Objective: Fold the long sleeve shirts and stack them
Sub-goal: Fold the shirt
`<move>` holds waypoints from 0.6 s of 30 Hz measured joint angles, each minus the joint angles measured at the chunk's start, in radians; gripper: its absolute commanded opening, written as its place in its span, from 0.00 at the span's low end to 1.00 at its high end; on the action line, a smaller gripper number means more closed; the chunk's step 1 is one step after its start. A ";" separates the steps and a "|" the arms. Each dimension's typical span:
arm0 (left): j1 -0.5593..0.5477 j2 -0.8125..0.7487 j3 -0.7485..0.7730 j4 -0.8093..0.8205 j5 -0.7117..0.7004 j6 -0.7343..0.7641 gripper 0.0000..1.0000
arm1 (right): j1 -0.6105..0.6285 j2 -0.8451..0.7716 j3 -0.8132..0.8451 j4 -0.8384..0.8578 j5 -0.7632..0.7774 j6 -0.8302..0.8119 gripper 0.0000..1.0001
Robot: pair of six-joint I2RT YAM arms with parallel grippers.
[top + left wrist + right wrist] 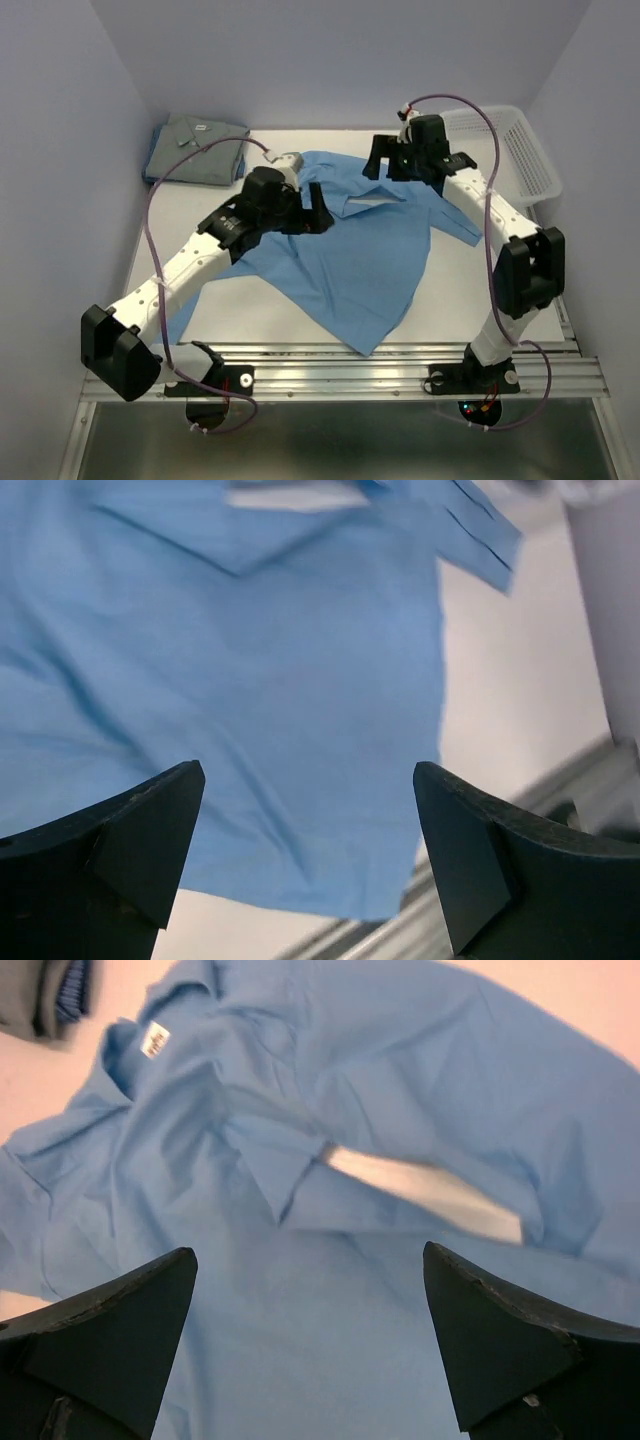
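In the top view we found one half of the job apparently done: the grey-blue shirt [198,150] lay folded into a compact pile in the upper left of the frame, at the far left corner of the table [260,315]. The sky-blue shirt [350,265] was not yet folded. It lay opened out and rumpled across the middle of the frame, its collar toward the upper centre and its hem reaching down toward the lower centre, near the table's front edge. One sleeve trailed to the lower left beneath our left arm, and the other ended at the right of the frame, by our right arm. Our left gripper [318,208] hung over the shirt just left of centre with its jaws wide apart and nothing between them. Our right gripper [385,160] hung over the collar end, right of centre, also spread wide and empty. From the right wrist we saw the collar, a small white neck label [153,1040] in the upper left of that frame, and a strip of bare table between folds of cloth. The white mesh basket [525,150] stood in the upper right. We judged that smoothing, folding the sleeves and body, then stacking on the grey-blue shirt all remained.
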 measured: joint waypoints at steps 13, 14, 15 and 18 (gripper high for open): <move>0.378 0.305 0.053 0.058 -0.105 -0.013 0.99 | 0.234 -0.162 -0.597 0.066 0.034 0.146 1.00; 0.378 0.348 0.073 0.057 -0.091 -0.007 0.99 | 0.248 -0.156 -0.599 0.074 0.036 0.156 1.00; 0.378 0.390 0.095 0.060 -0.083 -0.002 0.99 | 0.254 -0.150 -0.600 0.082 0.038 0.164 1.00; 0.376 0.511 0.154 0.078 -0.050 0.014 0.99 | 0.243 -0.134 -0.620 0.100 0.093 0.186 1.00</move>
